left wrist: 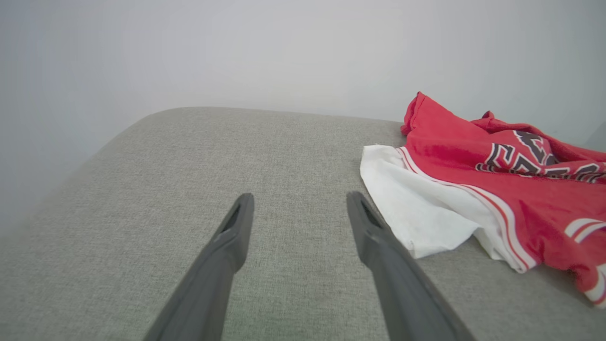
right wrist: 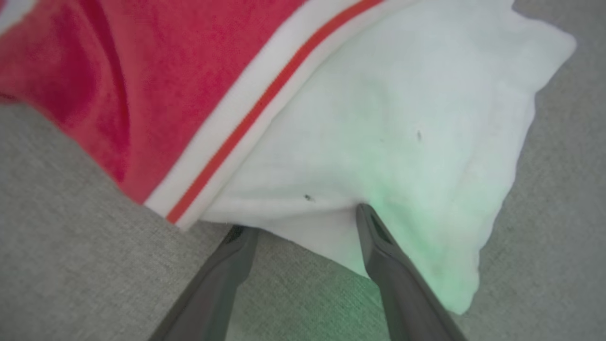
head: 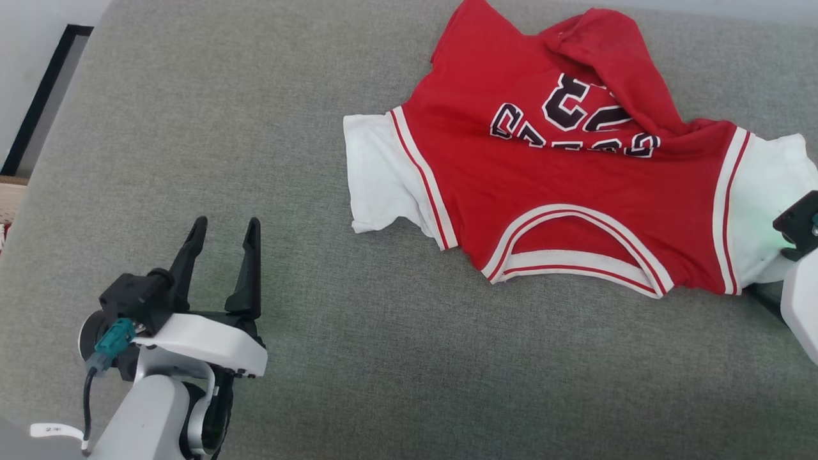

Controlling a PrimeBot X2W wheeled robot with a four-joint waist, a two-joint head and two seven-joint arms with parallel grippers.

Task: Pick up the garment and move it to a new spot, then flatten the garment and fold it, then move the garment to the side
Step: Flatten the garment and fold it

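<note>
Garment (red soft-cloth jersey T-shirt, white sleeves) (head: 562, 191) is laid sleeve-to-sleeve crosswise; right gripper (right wrist: 303, 220) is placed at one sleeve's edge, left gripper (head: 227, 222) well apart; both jaws wide, empty.

Grey woven upholstery (head: 319, 160) under soft even light, plain pale wall (left wrist: 236, 47) behind.

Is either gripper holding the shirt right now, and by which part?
Nothing is held. The left gripper is open, apart from the shirt; the right gripper is open at the edge of its white sleeve, not closed on it.
</note>
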